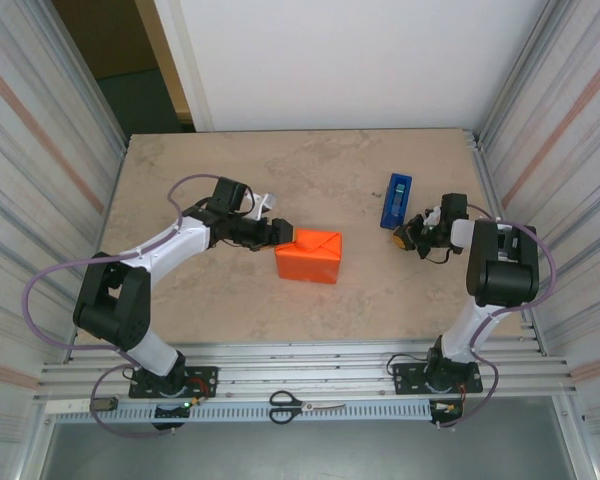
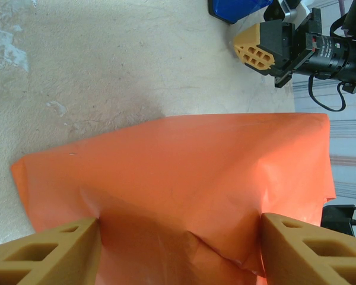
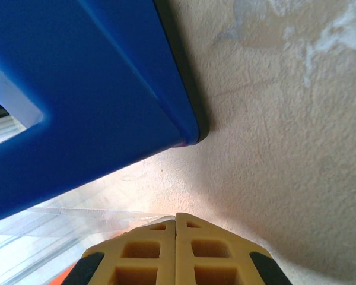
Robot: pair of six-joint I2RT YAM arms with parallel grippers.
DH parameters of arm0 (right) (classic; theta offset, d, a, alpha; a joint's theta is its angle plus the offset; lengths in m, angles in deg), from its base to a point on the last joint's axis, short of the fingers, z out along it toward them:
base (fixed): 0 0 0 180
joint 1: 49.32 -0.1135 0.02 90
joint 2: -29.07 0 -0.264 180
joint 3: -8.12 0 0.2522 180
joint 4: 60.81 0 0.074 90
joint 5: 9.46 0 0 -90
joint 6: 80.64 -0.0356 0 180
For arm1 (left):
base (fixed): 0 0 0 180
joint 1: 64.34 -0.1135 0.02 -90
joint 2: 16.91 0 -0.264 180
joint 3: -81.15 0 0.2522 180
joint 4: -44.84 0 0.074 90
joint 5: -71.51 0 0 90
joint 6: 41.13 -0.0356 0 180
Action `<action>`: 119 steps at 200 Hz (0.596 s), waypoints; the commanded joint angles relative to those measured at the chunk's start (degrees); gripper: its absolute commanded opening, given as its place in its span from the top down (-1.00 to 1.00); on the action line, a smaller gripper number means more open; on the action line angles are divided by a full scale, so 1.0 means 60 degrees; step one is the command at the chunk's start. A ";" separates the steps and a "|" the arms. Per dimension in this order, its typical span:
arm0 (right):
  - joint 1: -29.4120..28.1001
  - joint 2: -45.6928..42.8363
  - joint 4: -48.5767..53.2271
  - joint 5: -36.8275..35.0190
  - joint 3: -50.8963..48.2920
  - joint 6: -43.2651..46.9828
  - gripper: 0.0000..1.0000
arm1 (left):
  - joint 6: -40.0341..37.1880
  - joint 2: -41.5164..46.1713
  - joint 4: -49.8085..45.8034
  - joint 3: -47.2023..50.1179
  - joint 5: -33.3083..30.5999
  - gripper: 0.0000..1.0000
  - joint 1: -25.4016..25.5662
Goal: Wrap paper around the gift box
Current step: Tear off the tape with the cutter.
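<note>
Top external view: the paper lies mid-bench, folded into a boxy parcel that hides the gift box. The left tool stands open at the parcel's left end, and its wrist camera shows creased paper between the spread fingers. The right tool is closed on a piece of clear tape, just beside the blue tape dispenser near the bench's right edge.
</note>
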 commanded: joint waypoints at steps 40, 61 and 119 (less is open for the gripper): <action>0.0084 0.0132 0.1181 -0.0276 -0.0229 0.0499 1.00 | -0.0199 -0.0283 -0.0763 0.0322 -0.0373 -0.33 0.0219; 0.0115 0.0206 0.1294 -0.0200 -0.0070 0.0595 1.00 | -0.0195 -0.0283 -0.0754 0.0355 -0.0375 -0.33 0.0218; 0.0393 0.0122 0.2199 -0.0504 0.0334 0.1334 1.00 | -0.0177 -0.0269 -0.0736 0.0340 -0.0358 -0.31 0.0218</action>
